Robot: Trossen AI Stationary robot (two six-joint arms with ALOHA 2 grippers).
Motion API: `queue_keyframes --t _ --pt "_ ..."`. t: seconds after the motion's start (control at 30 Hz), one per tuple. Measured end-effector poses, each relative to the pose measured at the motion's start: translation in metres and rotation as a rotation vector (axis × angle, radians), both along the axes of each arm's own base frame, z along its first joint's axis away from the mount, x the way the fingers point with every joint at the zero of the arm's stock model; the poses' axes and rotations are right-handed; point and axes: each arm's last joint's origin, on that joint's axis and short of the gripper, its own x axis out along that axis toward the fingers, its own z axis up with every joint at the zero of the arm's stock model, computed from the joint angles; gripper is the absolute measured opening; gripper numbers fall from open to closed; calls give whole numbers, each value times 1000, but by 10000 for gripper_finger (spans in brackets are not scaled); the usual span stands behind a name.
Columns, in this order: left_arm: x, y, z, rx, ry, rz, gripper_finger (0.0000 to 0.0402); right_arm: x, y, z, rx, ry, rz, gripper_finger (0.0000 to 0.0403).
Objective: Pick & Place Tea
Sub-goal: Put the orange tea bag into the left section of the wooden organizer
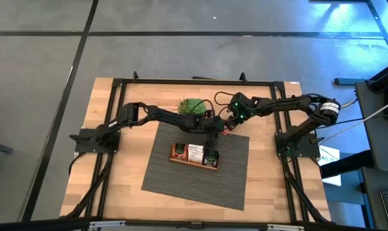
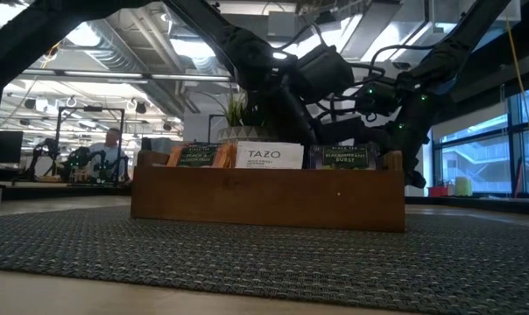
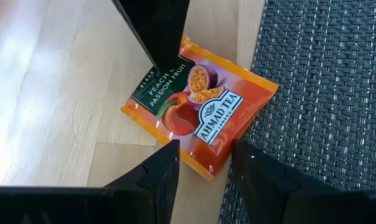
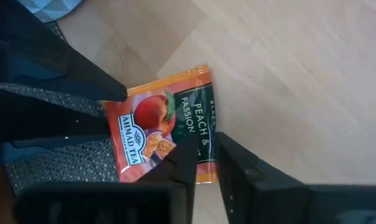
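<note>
An orange-red tea sachet (image 3: 200,106), printed with peach and passion fruit, lies flat on the wood table with one side over the edge of the grey mat (image 3: 325,74). My left gripper (image 3: 203,158) is open, a finger on either side of the sachet's near corner. My right gripper (image 4: 205,165) comes at the sachet (image 4: 157,130) from the opposite side, its fingers a narrow gap apart over the green-printed edge. In the high view both grippers meet at the sachet (image 1: 225,132), just beyond the wooden tray (image 1: 194,154). My left gripper's fingers (image 3: 166,168) flank the sachet's corner (image 3: 206,165), slanting down; I cannot tell whether they touch it. My right gripper slants down from above, and its fingertips (image 3: 163,59) lie on the sachet's green-printed edge (image 4: 203,177). The narrow gap shows that edge; whether they pinch it I cannot tell.
The wooden tray (image 2: 264,197) stands on the mat with tea sachets upright in its three compartments, a white one (image 2: 269,156) in the middle. A green potted plant (image 1: 193,106) stands behind the left arm. Bare wood lies around the mat (image 1: 181,179).
</note>
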Motion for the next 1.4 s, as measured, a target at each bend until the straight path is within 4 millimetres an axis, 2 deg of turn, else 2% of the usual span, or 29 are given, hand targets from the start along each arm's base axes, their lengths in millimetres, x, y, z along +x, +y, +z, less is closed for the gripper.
queue_keyframes --t 0.23,0.43,0.6,0.77,1.03,1.3,1.4 --pt "0 0 -1 -10 -1 0 148 -2 1 -2 -6 24 -8 106" --pt "0 0 -1 -23 -5 12 148 -2 1 -2 11 25 -20 118" --pt "0 0 -2 -26 -7 14 148 -2 1 -4 23 33 -19 107" --pt "0 0 -2 -26 -7 14 148 1 0 -16 33 69 30 94" --pt "0 0 -2 -27 -8 16 148 2 -1 -18 -46 56 143 69" --pt "0 0 -2 -28 -15 19 148 4 3 -19 -129 90 207 14" --pt "0 0 -2 -27 -15 19 148 4 4 -18 -137 95 205 7"
